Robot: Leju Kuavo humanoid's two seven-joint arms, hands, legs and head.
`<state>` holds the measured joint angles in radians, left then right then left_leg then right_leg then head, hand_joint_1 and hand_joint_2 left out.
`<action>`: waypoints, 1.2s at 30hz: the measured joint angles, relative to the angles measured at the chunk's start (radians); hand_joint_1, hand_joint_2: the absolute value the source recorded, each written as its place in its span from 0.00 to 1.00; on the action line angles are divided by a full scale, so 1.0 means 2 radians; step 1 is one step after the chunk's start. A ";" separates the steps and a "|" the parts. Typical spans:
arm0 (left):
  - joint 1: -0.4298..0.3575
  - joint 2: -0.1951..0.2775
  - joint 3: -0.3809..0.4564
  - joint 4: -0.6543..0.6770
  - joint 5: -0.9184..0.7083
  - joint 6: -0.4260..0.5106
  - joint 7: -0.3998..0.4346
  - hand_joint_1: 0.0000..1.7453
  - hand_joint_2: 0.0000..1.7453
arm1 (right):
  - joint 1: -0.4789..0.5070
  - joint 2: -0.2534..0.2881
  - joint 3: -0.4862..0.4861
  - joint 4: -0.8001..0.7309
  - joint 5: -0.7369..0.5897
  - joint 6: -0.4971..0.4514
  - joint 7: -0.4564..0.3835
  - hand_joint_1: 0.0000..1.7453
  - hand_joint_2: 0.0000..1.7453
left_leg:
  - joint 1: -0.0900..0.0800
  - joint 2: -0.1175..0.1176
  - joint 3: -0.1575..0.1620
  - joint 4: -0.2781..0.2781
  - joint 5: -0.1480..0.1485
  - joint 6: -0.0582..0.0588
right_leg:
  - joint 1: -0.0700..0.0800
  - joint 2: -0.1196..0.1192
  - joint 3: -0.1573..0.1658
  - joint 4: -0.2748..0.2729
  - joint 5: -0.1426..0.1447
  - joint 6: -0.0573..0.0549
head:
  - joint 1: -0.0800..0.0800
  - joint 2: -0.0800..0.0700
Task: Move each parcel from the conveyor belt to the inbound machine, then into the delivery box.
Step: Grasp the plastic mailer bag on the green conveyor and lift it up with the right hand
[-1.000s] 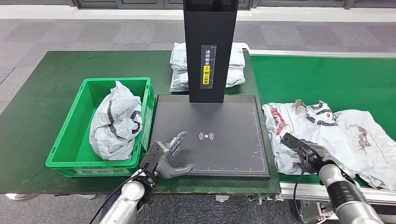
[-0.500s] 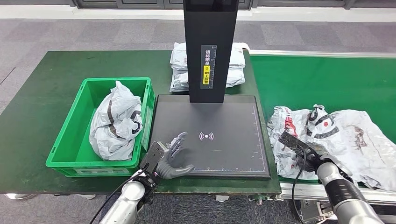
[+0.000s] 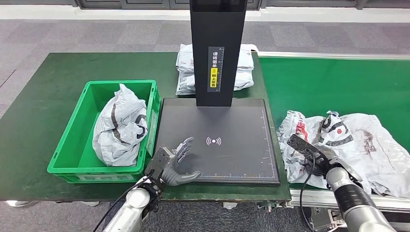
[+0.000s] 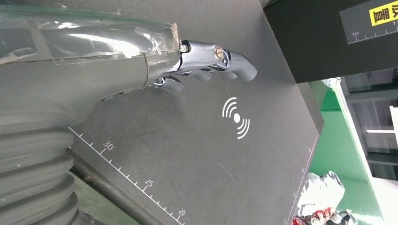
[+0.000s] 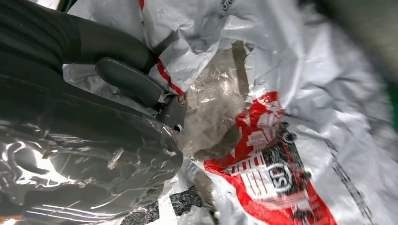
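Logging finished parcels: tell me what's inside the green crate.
The green crate holds one crumpled white parcel with dark stripes, piled toward its right wall. Bare crate floor shows to its left; anything beneath the parcel is covered.

A dark green surface (image 3: 43,92) is carrying the equipment, its cover lying flat and reaching well out to the left. Beyond it, a floor of grey carpet tiles (image 3: 121,34) in lighter and darker patches is stretching across the far side of the room, and a pale strip (image 3: 96,12) is running along the foot of the far wall. Below the near edge, more grey floor (image 3: 58,217) is showing.
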<state>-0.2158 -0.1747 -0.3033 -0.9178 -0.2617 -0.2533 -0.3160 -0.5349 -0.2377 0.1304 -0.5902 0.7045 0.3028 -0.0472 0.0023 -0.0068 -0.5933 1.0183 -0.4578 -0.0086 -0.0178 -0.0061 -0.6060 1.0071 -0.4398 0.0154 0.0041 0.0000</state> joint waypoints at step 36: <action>0.002 -0.005 0.000 0.020 -0.003 0.015 -0.028 0.00 1.00 | -0.034 0.122 0.047 -0.224 -0.644 0.072 0.037 1.00 1.00 | 0.000 0.001 0.000 0.000 0.001 -0.001 | 0.000 0.001 0.000 0.000 0.000 0.000 | 0.000 0.000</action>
<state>-0.2125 -0.1856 -0.3029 -0.8779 -0.2676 -0.2228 -0.3715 -0.6029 0.0073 0.2237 -1.0389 -0.5830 0.4458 0.0272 0.0028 -0.0050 -0.5928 1.0177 -0.4561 -0.0096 -0.0174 -0.0037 -0.6068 1.0080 -0.4392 0.0147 0.0038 0.0000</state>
